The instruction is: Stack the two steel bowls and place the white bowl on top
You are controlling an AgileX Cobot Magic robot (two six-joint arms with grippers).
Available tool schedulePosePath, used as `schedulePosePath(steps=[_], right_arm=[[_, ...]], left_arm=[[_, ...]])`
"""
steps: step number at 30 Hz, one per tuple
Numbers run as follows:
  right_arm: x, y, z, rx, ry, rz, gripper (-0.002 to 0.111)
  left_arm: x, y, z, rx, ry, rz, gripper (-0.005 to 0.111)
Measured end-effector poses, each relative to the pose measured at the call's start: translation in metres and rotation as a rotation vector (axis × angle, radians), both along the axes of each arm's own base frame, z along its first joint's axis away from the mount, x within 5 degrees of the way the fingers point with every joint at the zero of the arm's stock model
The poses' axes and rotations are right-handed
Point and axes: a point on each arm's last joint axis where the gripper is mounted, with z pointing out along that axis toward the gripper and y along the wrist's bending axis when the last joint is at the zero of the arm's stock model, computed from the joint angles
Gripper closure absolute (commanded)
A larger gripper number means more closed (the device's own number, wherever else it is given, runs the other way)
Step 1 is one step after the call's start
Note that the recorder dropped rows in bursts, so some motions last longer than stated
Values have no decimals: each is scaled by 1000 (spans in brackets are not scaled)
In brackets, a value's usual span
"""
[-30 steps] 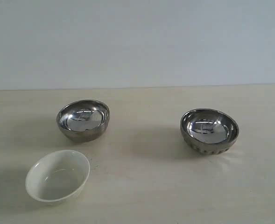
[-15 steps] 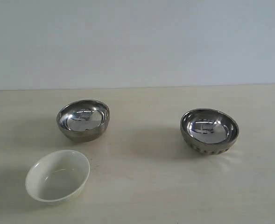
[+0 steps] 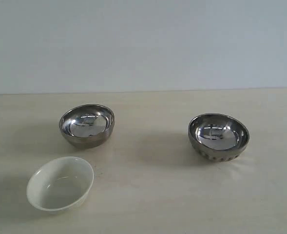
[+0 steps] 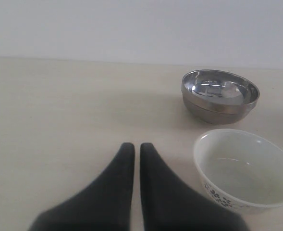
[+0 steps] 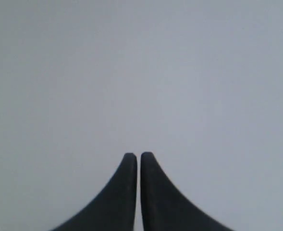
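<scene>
Two steel bowls stand apart on the table in the exterior view: a smooth one (image 3: 86, 125) at the left and a ribbed one (image 3: 218, 137) at the right. The white bowl (image 3: 60, 184) sits in front of the smooth one. Neither arm shows in the exterior view. In the left wrist view my left gripper (image 4: 137, 147) is shut and empty, low over the table, with the white bowl (image 4: 247, 168) beside it and the smooth steel bowl (image 4: 219, 95) beyond. My right gripper (image 5: 138, 156) is shut and empty, with only a plain grey wall behind it.
The pale wooden table (image 3: 153, 195) runs back to a plain grey wall (image 3: 143, 44). The white bowl carries a small dark print on its outer side (image 4: 217, 195).
</scene>
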Motion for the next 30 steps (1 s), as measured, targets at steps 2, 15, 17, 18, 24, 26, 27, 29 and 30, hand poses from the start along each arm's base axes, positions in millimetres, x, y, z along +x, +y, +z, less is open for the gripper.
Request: schedulePosePath(steps=[2, 15, 17, 18, 24, 26, 27, 29, 30], right_arm=[[-3, 0, 5, 143, -38, 84, 108], [-14, 0, 43, 265, -67, 193, 93], [-18, 0, 54, 249, -54, 184, 75], [-20, -1, 60, 246, -50, 180, 65], [-20, -1, 89, 233, -5, 161, 32], [-13, 0, 97, 229, 23, 156, 29], [-7, 0, 100, 226, 46, 152, 29], [3, 2, 105, 221, 90, 145, 29], [9, 3, 107, 217, 117, 140, 29]], left_arm=[[0, 0, 0, 0, 0, 0, 103], [0, 0, 0, 0, 0, 0, 103], [0, 0, 0, 0, 0, 0, 103], [0, 0, 0, 0, 0, 0, 103], [0, 0, 0, 0, 0, 0, 103], [0, 0, 0, 0, 0, 0, 103], [0, 0, 0, 0, 0, 0, 103], [0, 0, 0, 0, 0, 0, 103], [0, 0, 0, 0, 0, 0, 103]])
